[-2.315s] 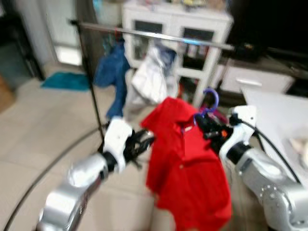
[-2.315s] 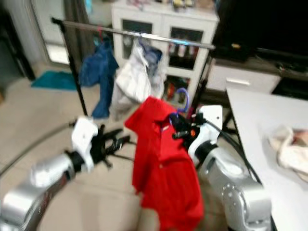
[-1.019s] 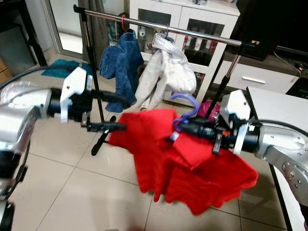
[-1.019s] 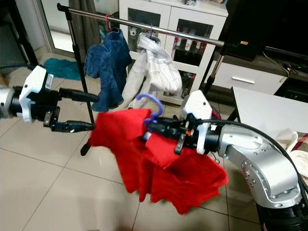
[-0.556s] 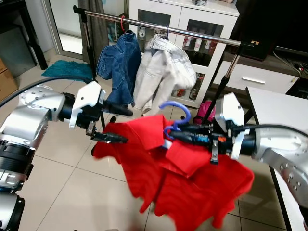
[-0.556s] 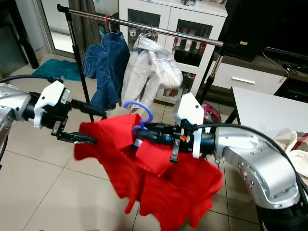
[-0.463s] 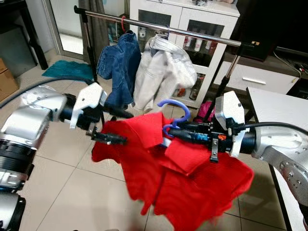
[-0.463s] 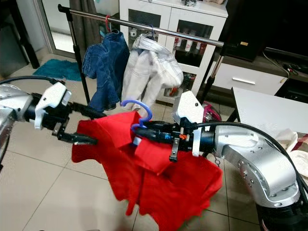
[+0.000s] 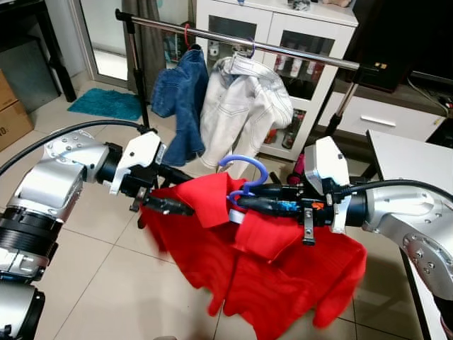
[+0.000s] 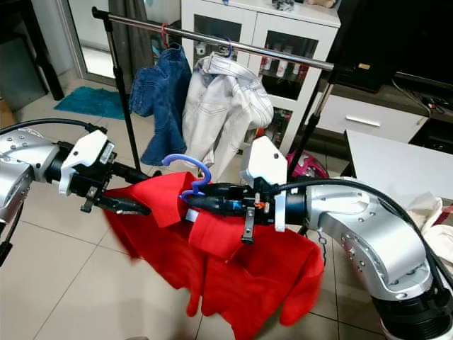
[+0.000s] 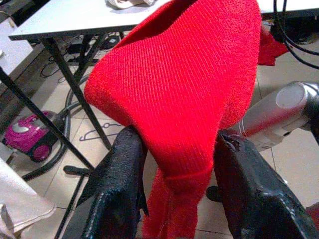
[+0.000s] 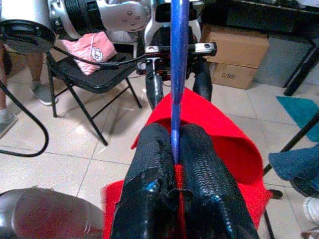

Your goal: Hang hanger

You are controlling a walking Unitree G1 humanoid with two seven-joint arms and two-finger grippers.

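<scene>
Hanger (image 9: 246,177) and red shirt (image 9: 269,273) are being carried low in front of the robot, well below the rail (image 9: 241,41) of the clothes rack, where a denim garment (image 9: 177,103) and a white jacket (image 9: 244,110) are already hanging. The right hand (image 12: 172,149) is pinching the blue hanger's stem, its two fingers closed tight on it with the hook curling up above them. The left hand (image 11: 172,184) is open around a fold of the shirt's shoulder, fingers set either side of the cloth but not gripping it, and the garment is hanging spread rather than bunched.

To do this well, I'd say the right arm needs to lift the hook clear above the rail, aiming for the bare stretch toward the right end, between the white jacket and the black end fitting (image 9: 382,67). The hook's open side should be facing the rail before it comes down. The left hand should probably leave the cloth ungripped until the hook is seated; pulling on the shoulder earlier could drag the shirt off the hanger or twist the hook away. The shirt's hem is hanging close to the tiled floor (image 9: 85,283), so a steady rise matters.
</scene>
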